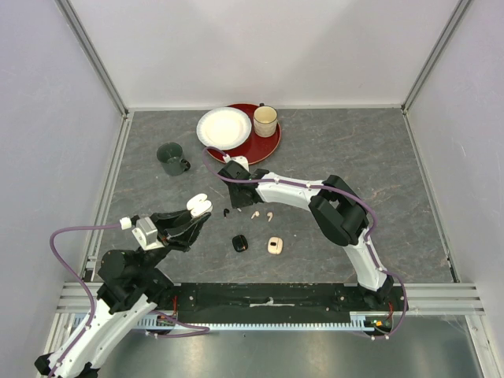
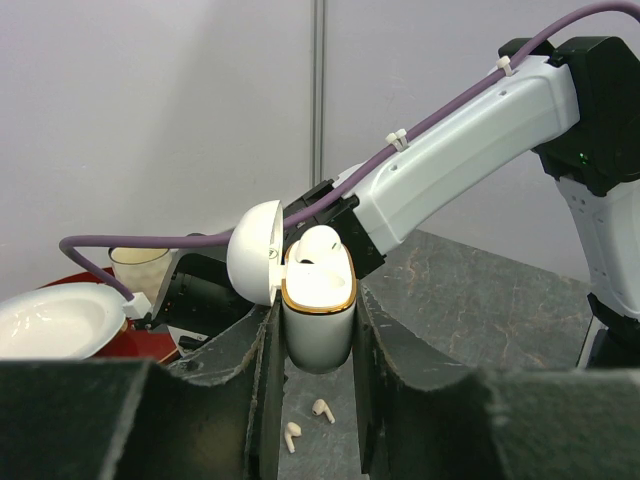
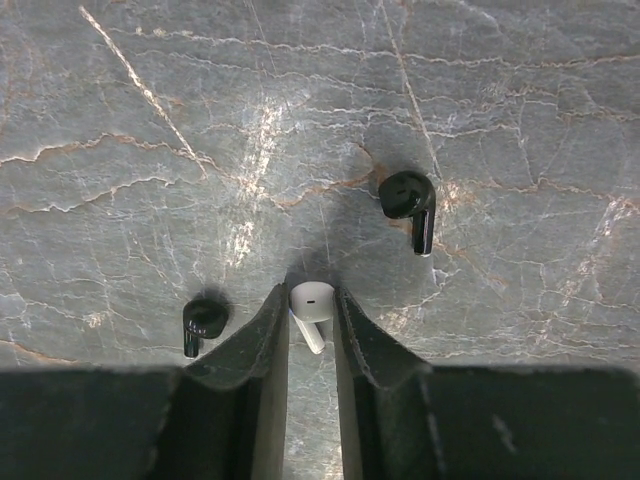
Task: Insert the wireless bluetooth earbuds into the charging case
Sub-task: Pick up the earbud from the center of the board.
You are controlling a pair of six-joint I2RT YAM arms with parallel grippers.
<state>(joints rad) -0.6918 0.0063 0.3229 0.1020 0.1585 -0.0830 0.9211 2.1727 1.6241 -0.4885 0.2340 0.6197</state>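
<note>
We see the left jaws clamped on the body of the white charging case (image 2: 318,320), holding it upright above the left side of the bench (image 1: 378,157). Its lid (image 2: 250,250) is swung open so the sockets face up, and 1 white earbud (image 2: 320,243) sits inside. At mid-bench the right jaws point down at a slant and are closed on the head of the other white earbud (image 3: 312,303), which lies on the surface with its stem free. We judge that this suits a stem-first drop into the empty socket. 1 black earbud (image 3: 203,322) lies close beside the jaws and another (image 3: 408,205) a little farther off. 2 pinkish-beige earbuds (image 1: 263,214) lie just to the right, with a black case (image 1: 239,243) and a pinkish case (image 1: 275,246) nearer us.
</note>
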